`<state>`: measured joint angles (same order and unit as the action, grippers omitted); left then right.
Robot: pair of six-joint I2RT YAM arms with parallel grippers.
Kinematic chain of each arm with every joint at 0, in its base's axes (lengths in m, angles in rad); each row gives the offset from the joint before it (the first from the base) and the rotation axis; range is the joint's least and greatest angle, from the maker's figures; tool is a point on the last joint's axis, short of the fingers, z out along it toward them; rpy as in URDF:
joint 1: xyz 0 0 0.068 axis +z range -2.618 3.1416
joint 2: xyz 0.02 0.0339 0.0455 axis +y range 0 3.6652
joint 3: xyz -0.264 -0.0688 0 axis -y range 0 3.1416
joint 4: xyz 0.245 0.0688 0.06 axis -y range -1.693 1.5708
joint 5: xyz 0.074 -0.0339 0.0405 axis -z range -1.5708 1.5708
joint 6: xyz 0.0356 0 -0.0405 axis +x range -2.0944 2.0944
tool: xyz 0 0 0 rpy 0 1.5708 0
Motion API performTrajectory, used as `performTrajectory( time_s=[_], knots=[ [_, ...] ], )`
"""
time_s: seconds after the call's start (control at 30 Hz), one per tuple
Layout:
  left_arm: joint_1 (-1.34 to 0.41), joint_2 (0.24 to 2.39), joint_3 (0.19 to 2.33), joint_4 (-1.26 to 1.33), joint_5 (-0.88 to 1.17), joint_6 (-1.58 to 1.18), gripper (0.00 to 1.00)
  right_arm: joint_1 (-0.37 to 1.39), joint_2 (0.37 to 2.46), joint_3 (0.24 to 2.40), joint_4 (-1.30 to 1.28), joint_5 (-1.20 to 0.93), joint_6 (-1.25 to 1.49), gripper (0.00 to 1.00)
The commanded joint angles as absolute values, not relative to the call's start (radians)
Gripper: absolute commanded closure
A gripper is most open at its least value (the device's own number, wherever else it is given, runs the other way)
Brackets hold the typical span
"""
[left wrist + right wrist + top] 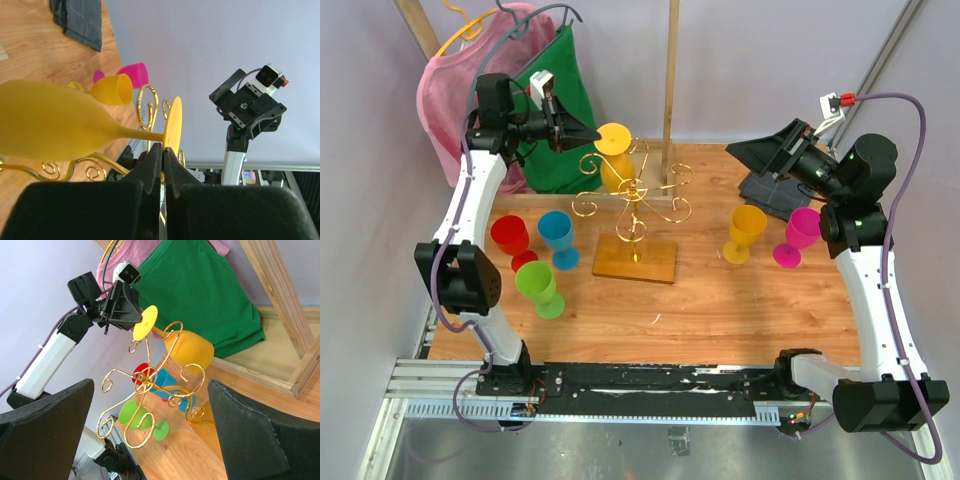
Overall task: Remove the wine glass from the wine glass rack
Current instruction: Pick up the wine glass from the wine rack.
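The yellow wine glass (613, 139) hangs bowl-down in the air, off the hooks of the gold wine glass rack (636, 260) at the middle of the bench (720, 300), the left jaws pinched on its foot's rim, the right jaws gaping wide, well apart.

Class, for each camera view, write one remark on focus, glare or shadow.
Top external view: even light, only faint shadows on the table, and the wine glass rack is sharp. Left wrist view: the left gripper is a dark, detail-less mass along the bottom, while the yellow wine glass is evenly lit. Right wrist view: the right gripper shows as dark fingers at both sides, and the rack glints.
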<state>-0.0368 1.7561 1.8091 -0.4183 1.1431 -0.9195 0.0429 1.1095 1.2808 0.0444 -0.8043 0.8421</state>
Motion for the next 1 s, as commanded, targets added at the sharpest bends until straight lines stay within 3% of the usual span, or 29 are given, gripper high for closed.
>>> performTrajectory(
  time_s=[0.0, 0.37, 0.97],
  knots=[
    [-0.037, 1.754, 1.896, -0.423, 1.171, -0.906, 1.00, 0.028, 1.100, 1.300, 0.071, -0.820, 0.853, 0.02],
    [-0.042, 1.937, 2.152, -0.311, 1.179, -0.941, 1.00, 0.028, 1.126, 1.320, 0.068, -0.824, 0.871, 0.02],
    [-0.125, 2.093, 2.327, -0.009, 1.254, -1.073, 1.00, 0.029, 1.134, 1.335, 0.060, -0.829, 0.877, 0.02]
  ],
)
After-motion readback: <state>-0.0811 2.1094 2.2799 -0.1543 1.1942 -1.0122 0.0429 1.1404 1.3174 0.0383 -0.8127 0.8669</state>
